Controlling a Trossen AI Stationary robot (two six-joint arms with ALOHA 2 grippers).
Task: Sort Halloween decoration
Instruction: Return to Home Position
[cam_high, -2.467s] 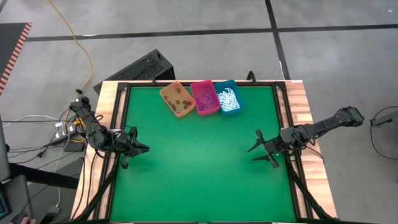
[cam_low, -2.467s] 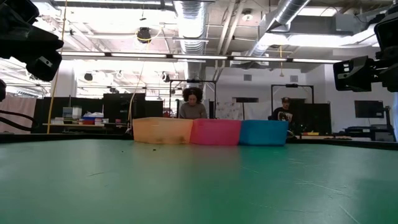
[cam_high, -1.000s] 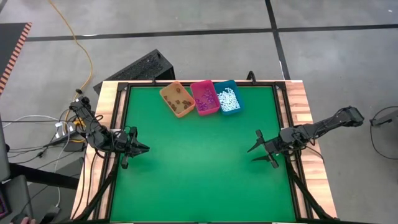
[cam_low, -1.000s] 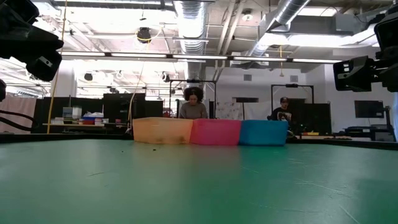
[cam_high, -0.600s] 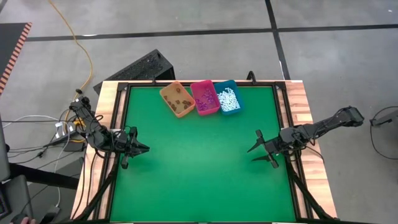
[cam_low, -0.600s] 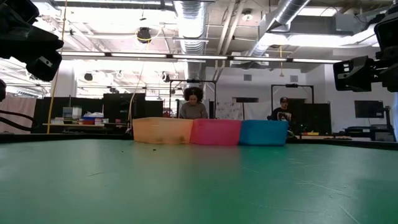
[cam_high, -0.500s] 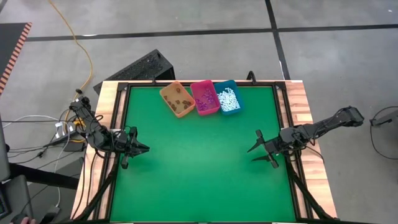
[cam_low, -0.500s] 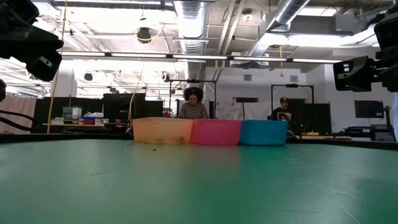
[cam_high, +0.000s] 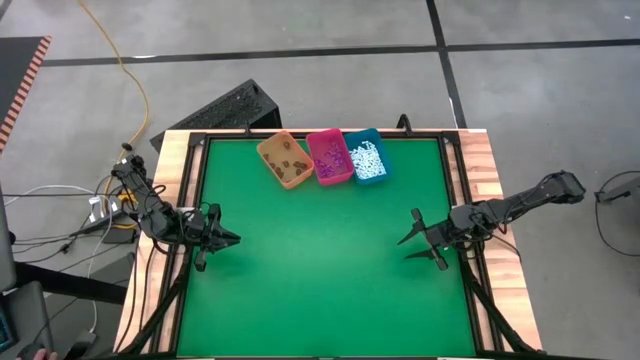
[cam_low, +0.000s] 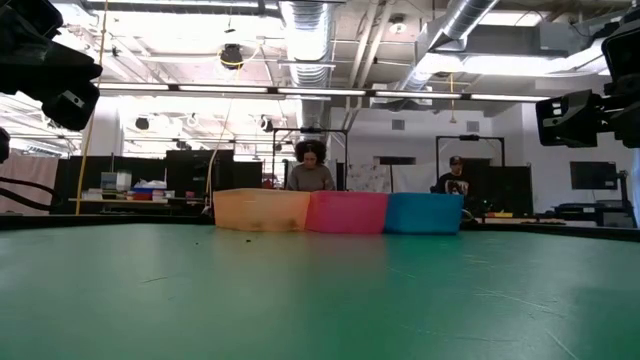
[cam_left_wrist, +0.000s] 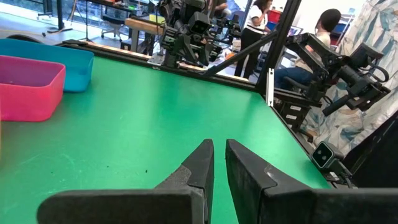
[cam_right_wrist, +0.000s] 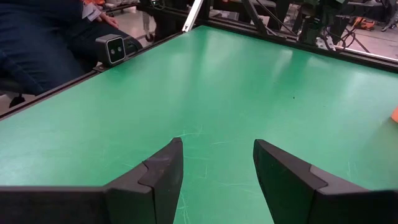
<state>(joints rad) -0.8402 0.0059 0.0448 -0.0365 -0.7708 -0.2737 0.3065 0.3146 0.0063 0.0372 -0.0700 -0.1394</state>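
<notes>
The Halloween decoration lies sorted in three bins that stand side by side on the green mat at the far edge. Dark brown bits are in the orange bin (cam_high: 285, 160), purple bits in the pink bin (cam_high: 329, 157) and white pieces in the teal bin (cam_high: 367, 159). My left gripper (cam_high: 236, 238) hovers shut at the table's left edge and points level toward the middle, with nothing between its fingers (cam_left_wrist: 219, 147). My right gripper (cam_high: 408, 240) hovers open at the right edge over bare mat (cam_right_wrist: 217, 147), also with nothing in it.
The low view shows the bins in a row, orange (cam_low: 262, 211), pink (cam_low: 347, 212), teal (cam_low: 424, 213). People sit behind the far edge (cam_low: 311, 168), and a seated person (cam_right_wrist: 43, 37) is close beyond the table's edge. A black metal frame (cam_high: 196, 190) borders the mat.
</notes>
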